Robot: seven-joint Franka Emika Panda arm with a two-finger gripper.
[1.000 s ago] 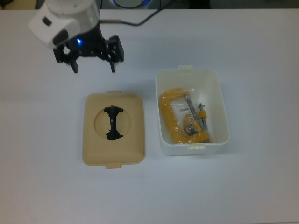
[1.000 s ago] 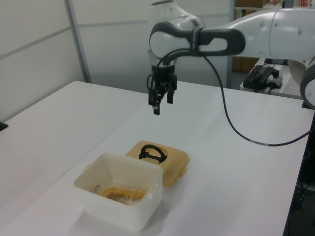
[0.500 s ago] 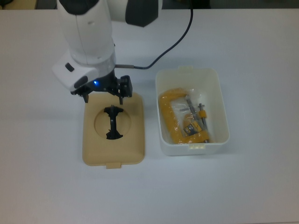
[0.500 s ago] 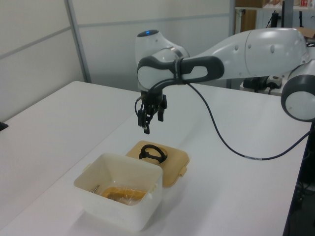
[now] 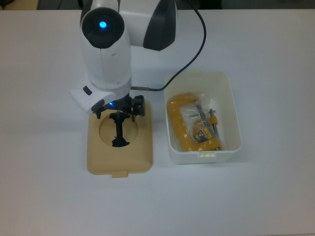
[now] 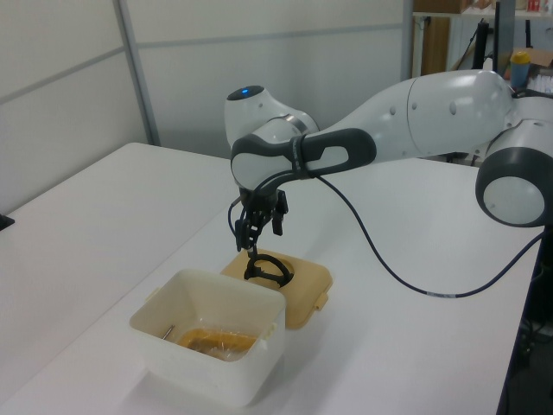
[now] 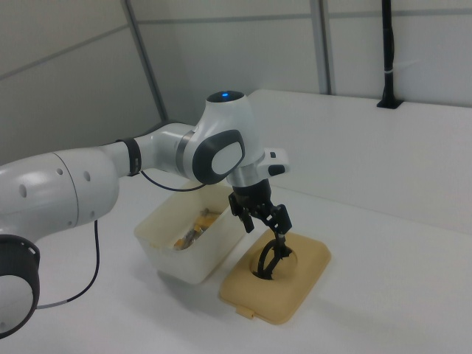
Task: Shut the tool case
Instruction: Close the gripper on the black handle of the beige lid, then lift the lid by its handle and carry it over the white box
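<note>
tool case open, lid lying beside the tub

tool case parts sit apart on the white desk [image 5: 275,196]. the white tub [image 5: 235,118] stands uncovered toward the top view's right, with a small latch tab at each short end. inside it lies a yellow clamp [image 5: 184,129] wrapped in clear plastic, together with some small metal pieces that are hard to make out. the tan lid [image 5: 119,153] lies flat just beside the tub on the top view's left, a narrow strip of desk between them. its round recess faces up, and the black handle [image 5: 118,133] stands across the middle of that recess.

the white arm [image 6: 415,112] reaches in from the desk's far edge in the top view, a black cable [image 5: 194,34] looping off it. a blue light glows on its upper joint. the tool [image 5: 116,116] points down over the end of the lid nearest the arm, right at the upper end of the black handle. in the right view its dark fingers [image 7: 281,221] are spread, one to each side of the handle's top, and they are not closed on it. in the left view the fingertips hang just above the handle loop; whether they touch it cannot be told.
</note>
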